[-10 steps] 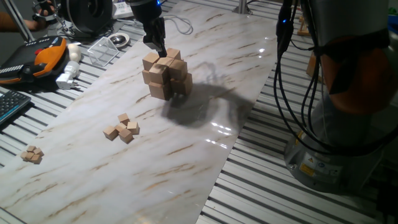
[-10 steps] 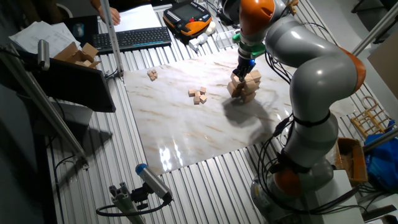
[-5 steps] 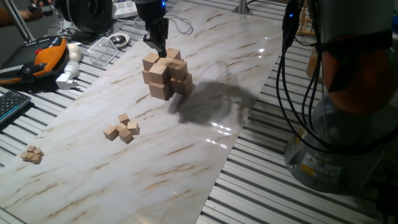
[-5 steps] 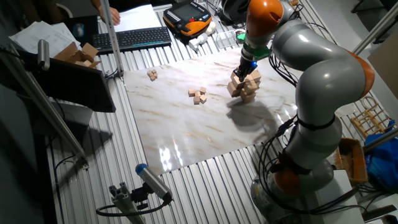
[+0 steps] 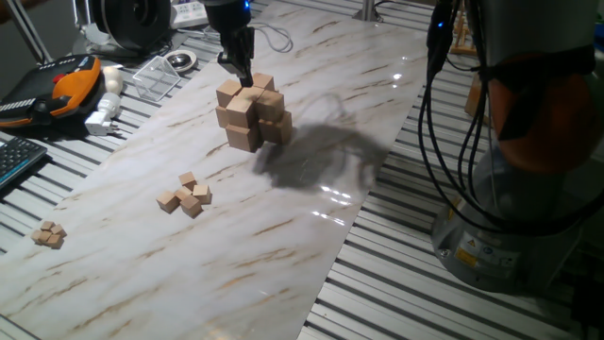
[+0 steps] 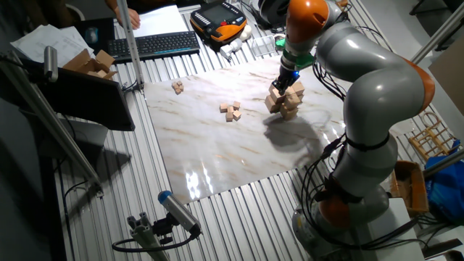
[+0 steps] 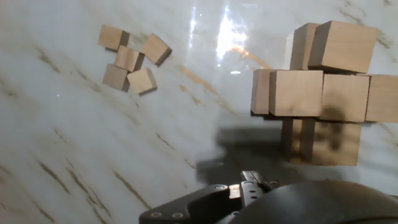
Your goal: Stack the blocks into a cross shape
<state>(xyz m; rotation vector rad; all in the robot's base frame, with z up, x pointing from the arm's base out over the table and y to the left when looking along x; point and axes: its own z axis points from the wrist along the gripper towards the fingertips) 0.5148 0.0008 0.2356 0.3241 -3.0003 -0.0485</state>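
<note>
The cross shape (image 5: 251, 113) is a cluster of larger tan cubes stacked in tiers at the far middle of the marble board (image 5: 283, 236). It also shows in the other fixed view (image 6: 285, 101) and at the right of the hand view (image 7: 323, 87). My gripper (image 5: 243, 77) stands straight above it, tips at its top tier, fingers close together with nothing seen between them; it also shows in the other fixed view (image 6: 284, 78). Several small blocks (image 5: 186, 195) lie in a loose pile on the board, seen too in the hand view (image 7: 130, 59). A second small pile (image 5: 47, 233) lies near the board's left corner.
Left of the board lie a keyboard (image 5: 14, 161), an orange teach pendant (image 5: 66, 80), a white adapter (image 5: 102, 115) and a clear plastic box (image 5: 156, 76). The robot's base (image 5: 510, 217) and cables stand at the right on the slatted table.
The arm's upper links swung a little a second ago and its shadow slid right; the gripper stayed at the stack's top. Neither the gripper nor the blocks have moved in the last half second.
</note>
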